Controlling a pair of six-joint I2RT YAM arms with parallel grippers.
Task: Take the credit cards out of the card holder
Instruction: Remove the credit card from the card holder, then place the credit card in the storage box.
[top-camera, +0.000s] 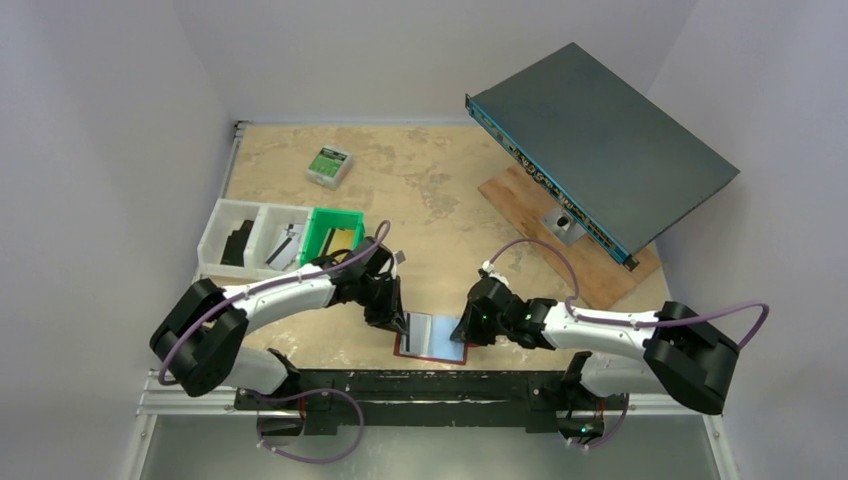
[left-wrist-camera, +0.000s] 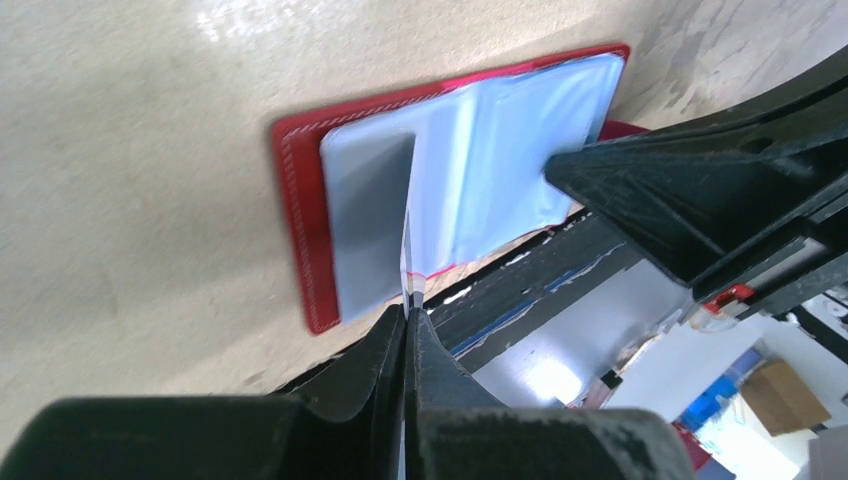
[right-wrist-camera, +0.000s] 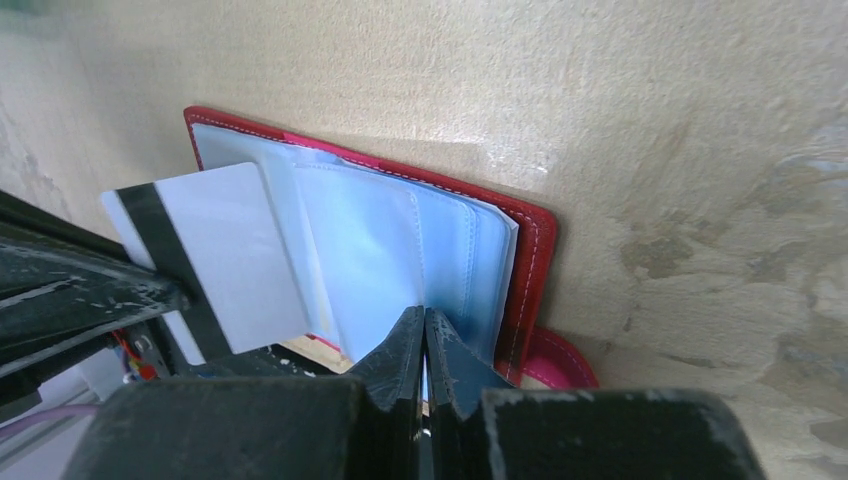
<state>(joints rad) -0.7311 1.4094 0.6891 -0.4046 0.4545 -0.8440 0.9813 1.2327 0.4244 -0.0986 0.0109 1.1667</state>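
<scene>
Top external view: one card holder (top-camera: 440, 340) lies open on the table (top-camera: 440, 200), between the left gripper (top-camera: 398, 322) and the right gripper (top-camera: 466, 330) and touching both. Grip detail cannot be resolved here.

Left wrist view: the left jaws are closed on one credit card (left-wrist-camera: 408, 240), seen edge-on, directly ahead of the fingertips over the holder's pocket.

Right wrist view: the card's face (right-wrist-camera: 230, 250) shows, white with one black stripe, left of the right gripper. That gripper's jaws pinch the holder's pale pocket leaf.

Cards counted: one.
</scene>
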